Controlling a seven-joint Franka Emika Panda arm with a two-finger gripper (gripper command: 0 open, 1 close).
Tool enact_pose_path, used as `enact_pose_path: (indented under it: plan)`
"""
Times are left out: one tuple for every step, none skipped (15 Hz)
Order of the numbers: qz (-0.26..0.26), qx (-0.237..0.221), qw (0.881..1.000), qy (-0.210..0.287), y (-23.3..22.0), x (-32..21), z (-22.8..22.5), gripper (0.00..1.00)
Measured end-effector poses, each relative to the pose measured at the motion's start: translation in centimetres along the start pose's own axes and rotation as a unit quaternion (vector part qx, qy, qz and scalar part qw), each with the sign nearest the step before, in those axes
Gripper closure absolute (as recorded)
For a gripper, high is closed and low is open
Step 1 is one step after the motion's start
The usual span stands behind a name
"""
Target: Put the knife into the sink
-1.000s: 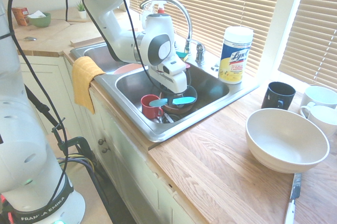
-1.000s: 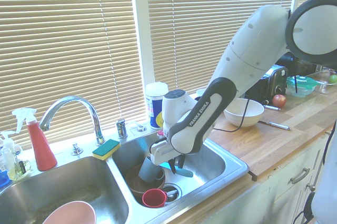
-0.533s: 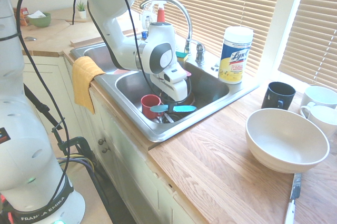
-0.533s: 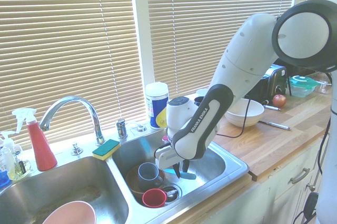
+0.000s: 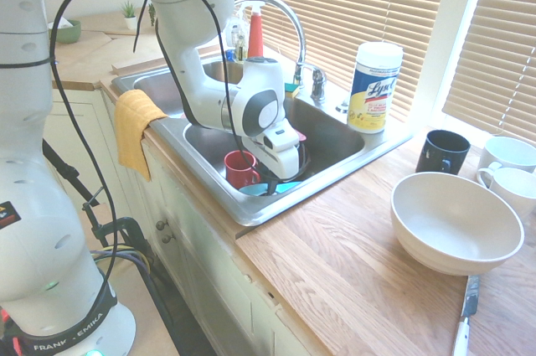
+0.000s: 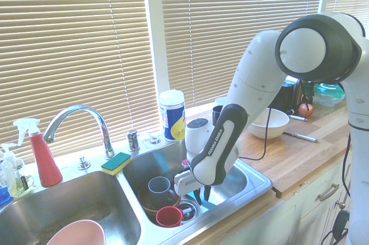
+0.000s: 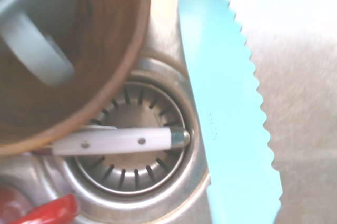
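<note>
The turquoise knife (image 5: 270,188) lies level and low in the near basin of the steel sink (image 5: 251,214), just over its floor. My gripper (image 5: 280,178) is shut on it about mid-length, and turquoise shows on both sides of the fingers. From the other side the gripper (image 6: 199,196) reaches deep into the basin, with only a sliver of the knife (image 6: 206,203) showing. In the wrist view the serrated blade (image 7: 226,103) runs beside the drain strainer (image 7: 137,145).
A red cup (image 5: 240,168), a brown bowl (image 6: 151,202) holding a grey cup (image 6: 158,187), and a white-handled utensil (image 7: 116,140) crowd the basin by the drain. The faucet (image 5: 276,12) arches behind it. A white bowl (image 5: 456,222) sits on the wooden counter.
The arm has come down into the basin, taking the knife from above the dishes to just over the sink floor. The gripper has stayed shut.
</note>
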State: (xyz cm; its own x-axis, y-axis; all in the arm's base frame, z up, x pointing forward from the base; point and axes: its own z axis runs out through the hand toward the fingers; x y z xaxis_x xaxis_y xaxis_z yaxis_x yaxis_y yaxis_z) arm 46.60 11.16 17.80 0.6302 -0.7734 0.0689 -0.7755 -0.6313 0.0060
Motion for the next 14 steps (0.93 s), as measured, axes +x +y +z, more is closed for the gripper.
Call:
enact_pose_path:
  plan:
    - [0.002, -0.005, 1.0, -0.004, 0.1, -0.2, 0.7, 0.0]
    - [0.005, -0.008, 1.0, -0.009, 0.3, -0.4, 1.4, 0.0]
    - [0.008, -0.009, 1.0, -0.012, 0.4, -0.6, 2.1, 0.0]
    - [0.01, -0.01, 1.0, -0.015, 0.5, -0.6, 2.6, 0.0]
    - [0.012, -0.009, 1.0, -0.016, 0.5, -0.7, 2.9, 0.0]
    - [0.013, -0.01, 1.0, -0.017, 0.5, -0.7, 3.0, 0.0]
    - [0.014, -0.009, 1.0, -0.018, 0.5, -0.7, 3.0, 0.0]
    - [0.014, -0.009, 1.0, -0.018, 0.5, -0.7, 3.0, 0.0]
    - [0.015, -0.009, 1.0, -0.018, 0.5, -0.7, 3.0, 0.0]
    - [0.016, -0.009, 1.0, -0.017, 0.5, -0.7, 3.0, 0.0]
    - [0.015, -0.008, 1.0, -0.017, 0.5, -0.7, 2.9, 0.0]
    - [0.014, -0.008, 1.0, -0.016, 0.4, -0.8, 2.8, 0.0]
    - [0.013, -0.006, 1.0, -0.015, 0.3, -0.9, 2.6, 0.0]
    - [0.012, -0.003, 1.0, -0.013, 0.2, -1.0, 2.2, 0.0]
